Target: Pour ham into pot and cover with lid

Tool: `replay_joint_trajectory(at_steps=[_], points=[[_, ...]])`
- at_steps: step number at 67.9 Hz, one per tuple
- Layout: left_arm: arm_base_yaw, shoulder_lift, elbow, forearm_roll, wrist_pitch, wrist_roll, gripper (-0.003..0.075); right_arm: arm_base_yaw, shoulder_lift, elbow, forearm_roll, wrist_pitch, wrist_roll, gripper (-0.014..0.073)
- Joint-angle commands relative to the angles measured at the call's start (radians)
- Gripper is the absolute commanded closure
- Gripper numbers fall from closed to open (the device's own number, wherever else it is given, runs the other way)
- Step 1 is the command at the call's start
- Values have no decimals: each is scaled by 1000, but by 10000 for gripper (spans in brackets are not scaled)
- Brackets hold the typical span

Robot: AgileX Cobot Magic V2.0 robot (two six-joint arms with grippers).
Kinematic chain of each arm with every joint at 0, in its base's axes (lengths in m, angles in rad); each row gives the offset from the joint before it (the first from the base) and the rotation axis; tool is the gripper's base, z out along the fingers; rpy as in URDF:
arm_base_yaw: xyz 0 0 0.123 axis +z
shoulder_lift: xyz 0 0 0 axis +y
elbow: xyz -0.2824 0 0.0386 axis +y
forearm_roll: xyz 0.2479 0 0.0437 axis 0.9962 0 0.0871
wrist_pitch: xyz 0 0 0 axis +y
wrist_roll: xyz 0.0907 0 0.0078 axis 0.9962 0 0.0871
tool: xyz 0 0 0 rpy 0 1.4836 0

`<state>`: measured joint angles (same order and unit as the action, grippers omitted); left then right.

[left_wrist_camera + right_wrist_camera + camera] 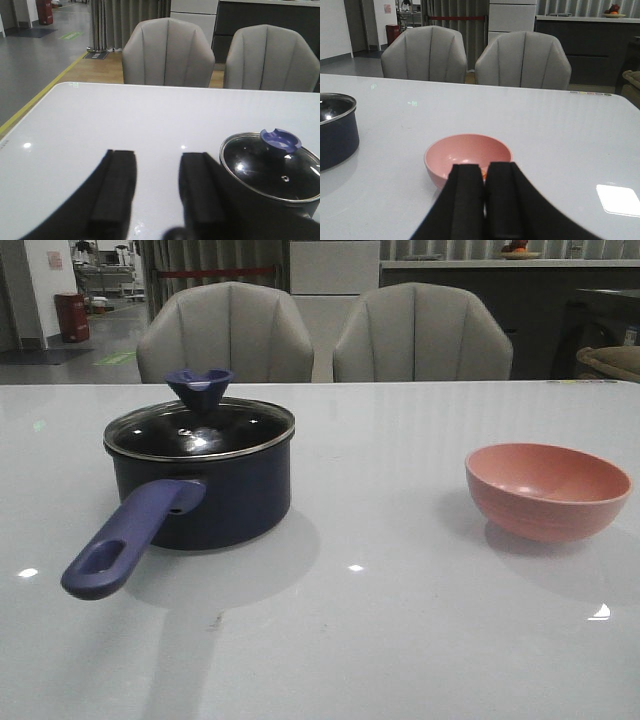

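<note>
The navy pot (225, 505) stands at the table's left, its purple-blue handle (130, 540) pointing to the front left. The glass lid (200, 430) with its blue knob (199, 385) sits on the pot. In the left wrist view the lid (272, 170) lies just right of my open, empty left gripper (157, 155). My right gripper (485, 167) is shut and empty, just in front of the pink bowl (467, 150). A sliver of orange ham (483, 172) shows in the bowl between the fingertips. Neither gripper shows in the front view.
The pink bowl (548, 490) stands at the table's right. The pot's side (337, 132) shows at the edge of the right wrist view. Two grey chairs (225, 330) stand behind the table's far edge.
</note>
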<state>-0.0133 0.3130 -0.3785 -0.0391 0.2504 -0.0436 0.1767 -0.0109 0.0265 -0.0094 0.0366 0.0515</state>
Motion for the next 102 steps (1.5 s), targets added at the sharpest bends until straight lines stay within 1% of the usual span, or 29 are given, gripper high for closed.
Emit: replay_joint_trajectory(at_steps=[1,5,12,21,27,33,39,63,74,79,85,92,102], points=[[3,16,-35,-8,-90,-4,233,-7,-19,-5,-8,-88,-1,432],[3,16,-35,-8,-92,-4,210,-7,-19,-5,-8,-88,-1,432],[3,16,-28,-8,-92,-4,211,-7,-19,-5,-8,-88,-1,432],[3,16,-3,-20,-139,-4,206,-7,-19,-5,-8,-88,-1,432],[3,29,-31,-18,-111,-4,185,-7,-19,-5,-8,-88,-1,432],[3,70,-86,-16,-60,-4,138,-7,-19,-5,-8,-88,-1,432],[3,143,-148,-11,-8,-4,106,-7,-19,-5,-8,-88,-1,432],[3,535,-427,-9,184,-4,107,-7,-19,-5,-8,-88,-1,432],[3,721,-586,-9,323,-4,107,-7,-19,-5,-8,-88,-1,432],[-10,795,-655,-12,371,-4,101,-7,-19,-5,-8,-88,-1,432],[-40,881,-739,-12,420,-4,67,-7,-19,-5,-8,-88,-1,432],[-108,963,-825,-12,429,-4,38,-7,-19,-5,-8,-88,-1,432],[-211,1090,-937,-12,445,-29,39,-7,-19,-5,-8,-88,-1,432]])
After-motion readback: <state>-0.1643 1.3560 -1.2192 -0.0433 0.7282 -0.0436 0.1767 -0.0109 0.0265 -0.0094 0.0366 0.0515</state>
